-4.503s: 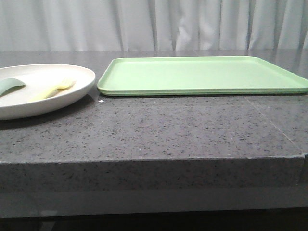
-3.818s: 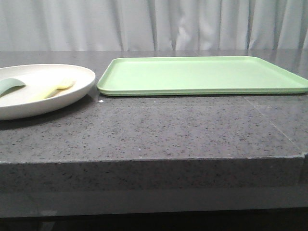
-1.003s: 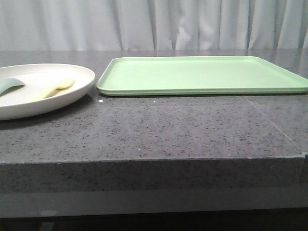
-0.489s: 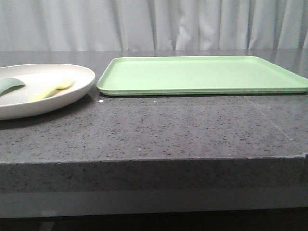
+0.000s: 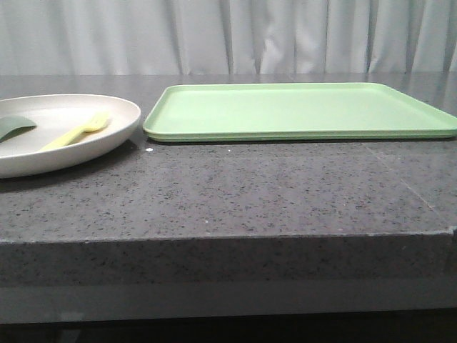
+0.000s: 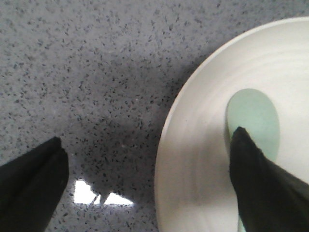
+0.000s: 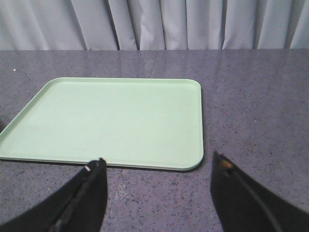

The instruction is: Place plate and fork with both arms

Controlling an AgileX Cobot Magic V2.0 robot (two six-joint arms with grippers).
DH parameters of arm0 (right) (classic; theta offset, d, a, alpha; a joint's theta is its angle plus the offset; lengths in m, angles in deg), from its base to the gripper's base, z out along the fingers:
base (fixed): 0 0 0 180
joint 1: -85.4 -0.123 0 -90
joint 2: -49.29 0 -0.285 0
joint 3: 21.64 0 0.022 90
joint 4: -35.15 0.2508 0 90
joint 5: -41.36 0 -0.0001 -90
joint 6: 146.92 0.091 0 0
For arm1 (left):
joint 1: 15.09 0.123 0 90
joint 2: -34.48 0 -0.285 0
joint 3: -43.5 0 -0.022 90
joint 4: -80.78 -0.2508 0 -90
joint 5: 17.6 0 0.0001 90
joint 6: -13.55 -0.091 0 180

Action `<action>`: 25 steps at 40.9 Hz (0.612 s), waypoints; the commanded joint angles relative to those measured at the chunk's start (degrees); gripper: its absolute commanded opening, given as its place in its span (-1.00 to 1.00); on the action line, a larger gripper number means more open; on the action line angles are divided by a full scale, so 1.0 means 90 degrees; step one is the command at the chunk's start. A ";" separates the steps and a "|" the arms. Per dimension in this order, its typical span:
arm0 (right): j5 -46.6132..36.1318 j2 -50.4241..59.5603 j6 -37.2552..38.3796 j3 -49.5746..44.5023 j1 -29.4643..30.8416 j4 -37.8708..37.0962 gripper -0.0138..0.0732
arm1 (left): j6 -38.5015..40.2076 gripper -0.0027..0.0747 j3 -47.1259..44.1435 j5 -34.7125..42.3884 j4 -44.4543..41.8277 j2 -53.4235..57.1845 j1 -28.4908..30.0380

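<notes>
The cream plate (image 5: 107, 132) lies at the table's left. On it lie the pale yellow fork (image 5: 75, 131) and a pale green spoon (image 5: 14, 127). Neither gripper shows in the front view. In the left wrist view my left gripper (image 6: 147, 136) is open and empty, just above the plate's rim (image 6: 188, 159). One finger (image 6: 31, 183) is over the table and the other finger (image 6: 268, 188) is over the spoon's bowl (image 6: 253, 113). The fork is out of that view. My right gripper (image 7: 158, 160) is open and empty, held high, well back from the tray.
A flat light green tray (image 5: 300, 111) lies at the back middle and right, close to the plate; it also shows in the right wrist view (image 7: 111, 118). The table is dark speckled stone (image 5: 250, 193) with its front edge near me. A grey curtain hangs behind.
Nothing on the table has moved. The spoon on the plate looks darker now, as if under a shadow.
</notes>
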 commanded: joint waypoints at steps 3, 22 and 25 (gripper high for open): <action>-0.0497 -0.0070 -0.0030 0.0231 0.0017 0.0042 0.45 | 0.0015 0.72 0.0240 0.0181 -0.0007 -0.0080 0.0018; -0.0501 -0.0070 -0.0030 0.0231 0.0017 0.0036 0.45 | 0.0015 0.31 0.0228 0.0036 0.0032 -0.0275 0.0018; -0.0501 -0.0070 -0.0030 0.0231 0.0017 0.0036 0.45 | 0.0015 0.28 0.0228 -0.0060 0.0061 -0.0357 0.0018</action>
